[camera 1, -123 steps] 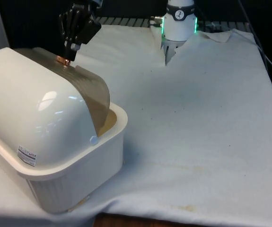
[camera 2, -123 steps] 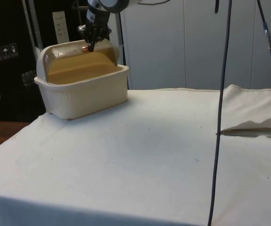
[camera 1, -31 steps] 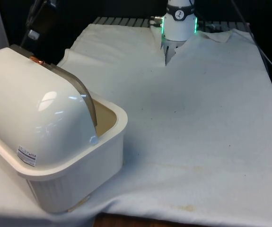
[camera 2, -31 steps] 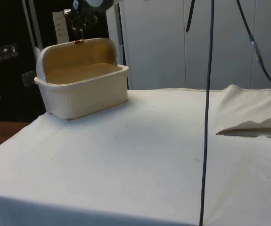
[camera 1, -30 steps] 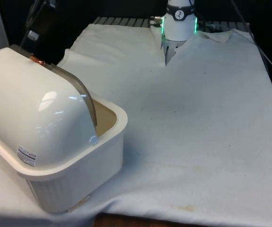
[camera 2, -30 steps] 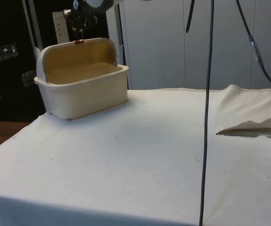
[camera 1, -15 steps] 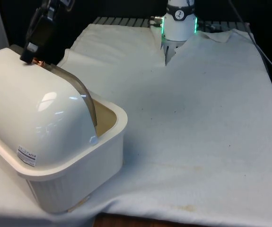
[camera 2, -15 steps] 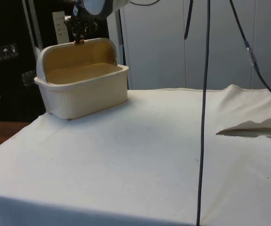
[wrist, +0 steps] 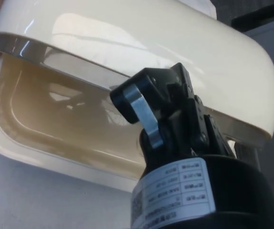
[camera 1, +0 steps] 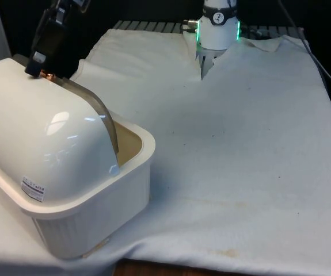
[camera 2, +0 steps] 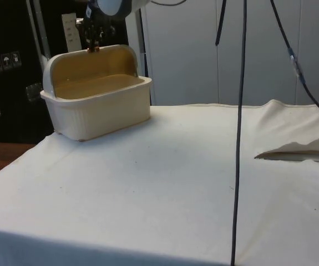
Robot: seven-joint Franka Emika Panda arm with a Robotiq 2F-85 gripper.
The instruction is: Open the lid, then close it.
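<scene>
Lid (camera 1: 90, 109) rolled back over the cream bread box (camera 1: 67, 172), interior exposed, at the counter's (camera 1: 240, 144) nine o'clock edge in the front view. Small copper knob (camera 1: 48, 75) on the lid's rim, at twelve o'clock of the box. Black claw (camera 1: 34, 67) right at that knob; whether spread or pinching, cannot tell.

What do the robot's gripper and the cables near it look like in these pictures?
The black two-finger gripper has a boxy black body. In the wrist view its fingers carry smooth grey metal pads, and a white printed label wraps the round black housing. In the side view, thin dark cables hang down.
</scene>
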